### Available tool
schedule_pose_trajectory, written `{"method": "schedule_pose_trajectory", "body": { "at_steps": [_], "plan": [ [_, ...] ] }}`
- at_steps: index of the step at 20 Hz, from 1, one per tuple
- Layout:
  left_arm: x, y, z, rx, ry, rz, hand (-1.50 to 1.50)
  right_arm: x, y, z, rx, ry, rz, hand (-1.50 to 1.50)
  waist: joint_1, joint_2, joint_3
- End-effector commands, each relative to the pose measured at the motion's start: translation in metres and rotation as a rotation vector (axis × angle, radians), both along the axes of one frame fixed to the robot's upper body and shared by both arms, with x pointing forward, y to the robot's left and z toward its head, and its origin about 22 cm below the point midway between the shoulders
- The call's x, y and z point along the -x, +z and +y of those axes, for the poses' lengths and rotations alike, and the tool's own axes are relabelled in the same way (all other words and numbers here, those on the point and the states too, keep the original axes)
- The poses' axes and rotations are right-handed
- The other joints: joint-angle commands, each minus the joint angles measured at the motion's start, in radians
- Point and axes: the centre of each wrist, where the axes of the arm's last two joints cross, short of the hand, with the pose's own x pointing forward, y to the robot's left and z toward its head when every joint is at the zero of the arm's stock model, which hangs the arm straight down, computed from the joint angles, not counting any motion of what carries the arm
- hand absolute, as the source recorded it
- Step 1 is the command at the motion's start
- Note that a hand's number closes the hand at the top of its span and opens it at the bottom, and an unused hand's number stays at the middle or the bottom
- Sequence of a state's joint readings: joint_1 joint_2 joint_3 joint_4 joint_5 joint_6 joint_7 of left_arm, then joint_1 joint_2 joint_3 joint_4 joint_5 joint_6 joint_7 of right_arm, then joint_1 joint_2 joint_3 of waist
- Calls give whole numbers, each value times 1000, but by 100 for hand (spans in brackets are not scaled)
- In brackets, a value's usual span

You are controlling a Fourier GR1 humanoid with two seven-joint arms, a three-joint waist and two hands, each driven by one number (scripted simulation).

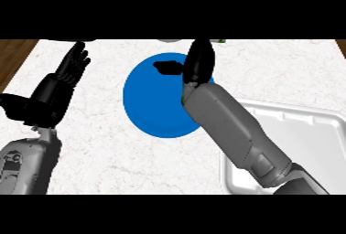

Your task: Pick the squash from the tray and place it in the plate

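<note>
The blue plate (pixel 152 107) lies in the middle of the white counter. My right forearm crosses it from the lower right, and my right hand (pixel 200 61) hovers over the plate's far edge with fingers straight and thumb spread to the left. Of the squash only a thin green sliver (pixel 184 98) peeks out beside my right wrist, over the plate; the arm hides the rest. The white tray (pixel 297 130) sits at the right, and nothing shows in its visible part. My left hand (pixel 70 71) rests open at the left, fingers up.
A small green object (pixel 220 41) and a grey one (pixel 170 40) show at the counter's far edge. Brown wood (pixel 13 55) borders the counter at the far left.
</note>
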State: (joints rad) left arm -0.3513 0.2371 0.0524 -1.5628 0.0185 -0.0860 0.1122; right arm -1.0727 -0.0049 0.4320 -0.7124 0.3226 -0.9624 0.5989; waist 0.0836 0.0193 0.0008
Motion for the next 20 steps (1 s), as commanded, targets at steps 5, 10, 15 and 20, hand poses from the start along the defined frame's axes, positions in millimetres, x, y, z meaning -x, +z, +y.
{"method": "schedule_pose_trajectory", "body": {
  "at_steps": [5, 10, 15, 20],
  "plan": [
    [10, -7, 25, -2, 84, 17, 0, 14, -20, -27, -152, -65, -82, -150, -79, -18, 0],
    [17, -13, 37, 7, 99, 33, 0, 51, -36, -60, -192, -37, -116, -150, -106, -25, -1],
    [15, -3, 18, -1, 96, 31, 0, 92, -40, -80, -186, -7, -113, -150, -104, -27, -1],
    [30, -7, 41, 2, 92, 32, 0, 123, -41, -145, -150, -1, -119, -150, -94, -23, -1]
  ]
}}
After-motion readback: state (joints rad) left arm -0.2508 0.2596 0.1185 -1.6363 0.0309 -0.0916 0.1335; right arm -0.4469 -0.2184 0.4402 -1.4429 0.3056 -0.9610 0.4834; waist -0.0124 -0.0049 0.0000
